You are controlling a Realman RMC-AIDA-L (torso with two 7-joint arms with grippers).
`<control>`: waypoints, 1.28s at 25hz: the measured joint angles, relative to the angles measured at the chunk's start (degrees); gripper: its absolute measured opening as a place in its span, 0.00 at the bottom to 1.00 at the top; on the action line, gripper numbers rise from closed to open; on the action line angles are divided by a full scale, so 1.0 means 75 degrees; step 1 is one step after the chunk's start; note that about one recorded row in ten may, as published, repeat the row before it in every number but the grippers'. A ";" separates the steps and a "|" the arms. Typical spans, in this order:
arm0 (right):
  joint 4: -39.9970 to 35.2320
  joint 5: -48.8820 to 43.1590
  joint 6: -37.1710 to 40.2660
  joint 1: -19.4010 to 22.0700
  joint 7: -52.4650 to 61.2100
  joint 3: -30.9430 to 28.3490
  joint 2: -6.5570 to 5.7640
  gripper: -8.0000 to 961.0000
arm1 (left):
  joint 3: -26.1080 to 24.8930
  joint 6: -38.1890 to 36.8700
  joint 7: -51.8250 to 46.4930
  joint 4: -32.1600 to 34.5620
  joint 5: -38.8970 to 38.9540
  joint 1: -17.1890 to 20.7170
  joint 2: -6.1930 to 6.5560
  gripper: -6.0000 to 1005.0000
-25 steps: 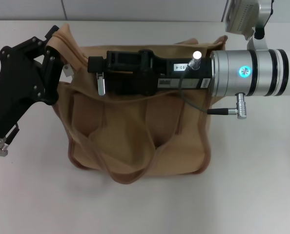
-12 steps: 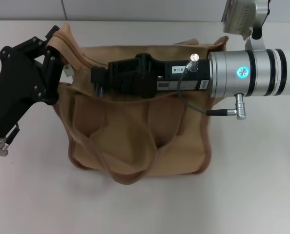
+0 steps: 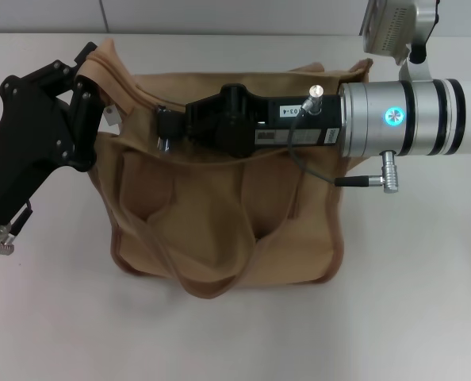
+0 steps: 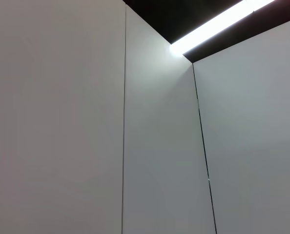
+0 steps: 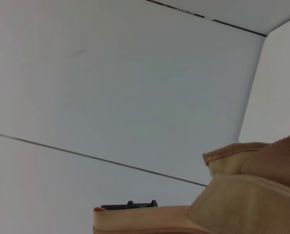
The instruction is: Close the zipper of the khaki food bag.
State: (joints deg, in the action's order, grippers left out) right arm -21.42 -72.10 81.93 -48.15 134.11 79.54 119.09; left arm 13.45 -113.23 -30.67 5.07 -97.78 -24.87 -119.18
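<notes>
a: describe the khaki food bag (image 3: 220,214).

b: boxy tan canvas tote, darker brown trim along its edges, front pockets, one looped handle hanging down the near face. it stands on the white table (image 3: 410,317), centre of the head view, and is the largest item present.

a: orientation?

b: its long axis runs left to right across the head view. the top panel faces up and away from the robot; the pocketed face is toward the camera.

a: the zipper (image 5: 150,230)?

b: a tan track lying along the same left-right axis on the top panel. in the head view the right arm covers most of it. the pull tab cannot be made out.

a: right gripper (image 3: 166,127)?

b: it reaches in from the right, lying along the top panel, tip near the bag's left end. its fingers are pinched.

a: left gripper (image 3: 83,89)?

b: at the bag's upper left corner, pinching the raised fabric there. its wrist view shows only wall panels, a strip light and dark ceiling.
</notes>
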 joint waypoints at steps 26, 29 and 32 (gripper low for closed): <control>0.0001 -0.0009 0.1284 0.1675 -0.0139 -0.1212 -0.0464 0.01 | -0.0859 0.0193 -0.0008 0.0049 0.0007 0.0283 0.0065 0.08; 0.0006 -0.0009 0.1529 0.1930 -0.0117 -0.1456 -0.0519 0.01 | -0.0859 0.0239 -0.0003 0.0031 0.0008 0.0289 0.0065 0.08; 0.0013 -0.0009 0.1745 0.2290 -0.0118 -0.1749 -0.0617 0.01 | -0.0855 0.0287 0.0021 0.0009 0.0016 0.0293 0.0058 0.08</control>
State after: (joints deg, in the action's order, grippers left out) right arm -21.33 -72.17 95.02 -30.98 133.23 66.42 114.46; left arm 7.03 -111.08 -30.50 5.14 -97.66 -22.68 -118.75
